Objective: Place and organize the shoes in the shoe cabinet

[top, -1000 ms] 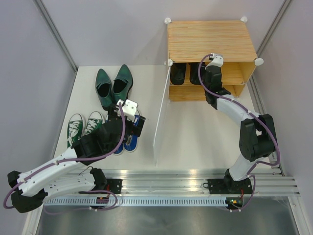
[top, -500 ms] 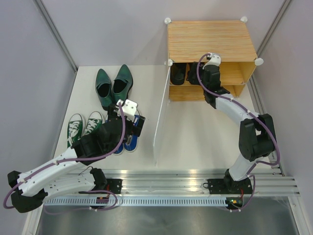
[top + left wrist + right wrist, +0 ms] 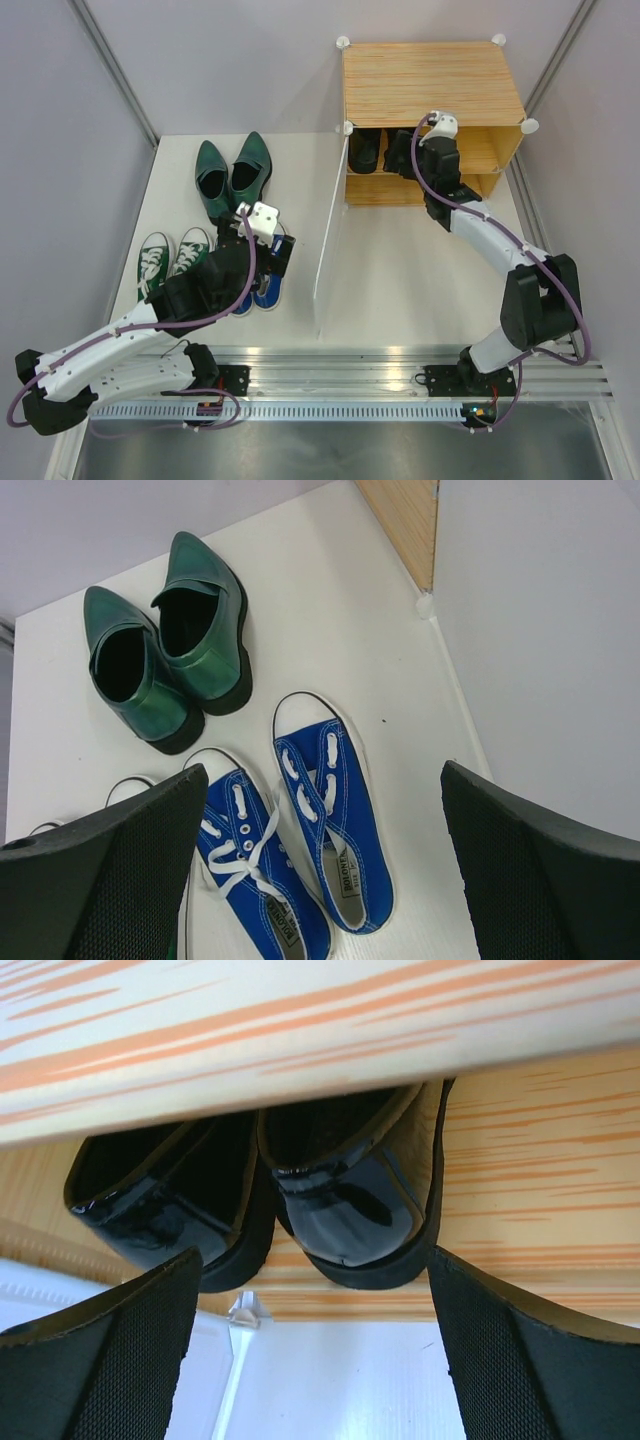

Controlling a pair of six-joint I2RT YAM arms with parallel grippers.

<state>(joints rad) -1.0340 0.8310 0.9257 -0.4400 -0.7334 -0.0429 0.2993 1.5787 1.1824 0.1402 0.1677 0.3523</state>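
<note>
Shoe cabinet [image 3: 430, 80]: holds black dress shoes [image 3: 345, 1195]; lacks dark green shoes [image 3: 232, 175], blue sneakers [image 3: 330, 820], green sneakers [image 3: 170, 258]; left pincer [image 3: 320, 870], right pincer [image 3: 315, 1350] open, empty.

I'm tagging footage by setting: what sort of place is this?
Probably a lab test cell, not a home: robot arms bolted to an aluminium rail, bare grey partition walls, dark green shoes staged on a white table.

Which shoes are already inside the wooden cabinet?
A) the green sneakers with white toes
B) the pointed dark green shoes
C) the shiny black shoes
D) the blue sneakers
C: the black leather shoes sit side by side on a shelf of the shoe cabinet, as the right wrist view shows close up.
</note>
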